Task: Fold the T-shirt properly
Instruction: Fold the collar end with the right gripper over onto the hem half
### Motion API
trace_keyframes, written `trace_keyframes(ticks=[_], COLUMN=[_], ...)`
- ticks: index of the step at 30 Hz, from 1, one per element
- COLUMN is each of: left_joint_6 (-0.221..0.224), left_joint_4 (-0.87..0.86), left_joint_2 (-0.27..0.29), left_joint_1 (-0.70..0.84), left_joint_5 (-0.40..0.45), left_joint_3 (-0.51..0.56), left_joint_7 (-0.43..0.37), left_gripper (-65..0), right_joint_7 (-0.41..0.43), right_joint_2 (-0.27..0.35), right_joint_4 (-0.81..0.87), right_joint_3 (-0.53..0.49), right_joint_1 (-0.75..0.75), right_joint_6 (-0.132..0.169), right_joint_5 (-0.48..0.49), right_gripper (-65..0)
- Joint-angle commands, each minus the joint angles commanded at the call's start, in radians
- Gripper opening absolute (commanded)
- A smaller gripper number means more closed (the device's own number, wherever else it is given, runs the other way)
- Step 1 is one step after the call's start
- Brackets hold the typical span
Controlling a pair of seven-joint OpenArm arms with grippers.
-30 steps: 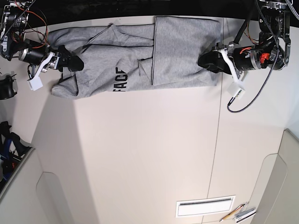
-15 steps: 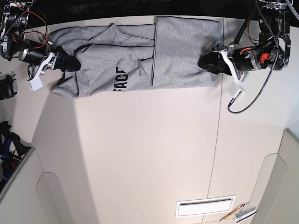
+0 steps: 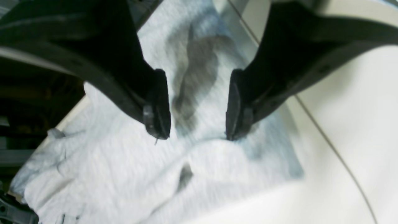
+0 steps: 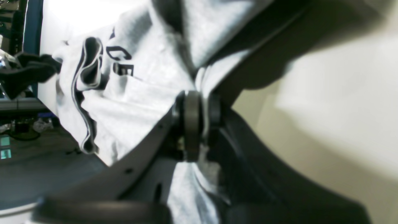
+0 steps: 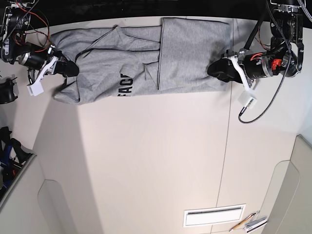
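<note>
The heather-grey T-shirt (image 5: 141, 58) lies partly folded along the table's far edge, with black letters (image 5: 126, 84) showing near its front edge. In the base view my left gripper (image 5: 214, 69) sits at the shirt's right end. In the left wrist view it (image 3: 194, 124) is open, its pads (image 3: 158, 105) apart just above the grey cloth (image 3: 149, 174). My right gripper (image 5: 70, 69) is at the shirt's left end. In the right wrist view it (image 4: 197, 124) is shut on a pinch of the grey cloth (image 4: 136, 96), and the lettering (image 4: 122, 60) shows beyond.
The cream table (image 5: 156, 161) runs toward the front, with a seam line (image 5: 225, 146) on the right. A white slotted plate (image 5: 214, 215) and pencils (image 5: 246, 223) lie at the front right. A dangling cable and white tag (image 5: 246, 100) hang under the left arm.
My right gripper has moved a little further left at the shirt's left end. My left gripper has shifted slightly down at the right end.
</note>
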Motion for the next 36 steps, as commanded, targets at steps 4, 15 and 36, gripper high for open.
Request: trace_keyframes(ticks=[4, 15, 36], left_joint_6=[0.000, 0.000, 0.000], left_joint_4=[0.000, 0.001, 0.057], left_joint_2=[0.000, 0.013, 0.018], left_joint_1=[-0.018, -0.028, 0.255], left_joint_5=[0.000, -0.009, -0.074], left_joint_3=[0.000, -0.002, -0.235], left_joint_7=[0.000, 0.023, 0.108], left_gripper=[-33.1, -45.0, -45.9], right_joint_7=[0.004, 0.036, -0.080], right_joint_2=[0.000, 0.003, -0.082], right_joint_4=[0.000, 0.000, 0.329], right_joint_3=[0.000, 0.000, -0.052], right_joint_1=[0.056, 0.227, 0.135], right_joint_6=[0.000, -0.004, -0.004], right_joint_5=[-0.044, -0.156, 0.005], right_gripper=[-65.0, -65.0, -65.0])
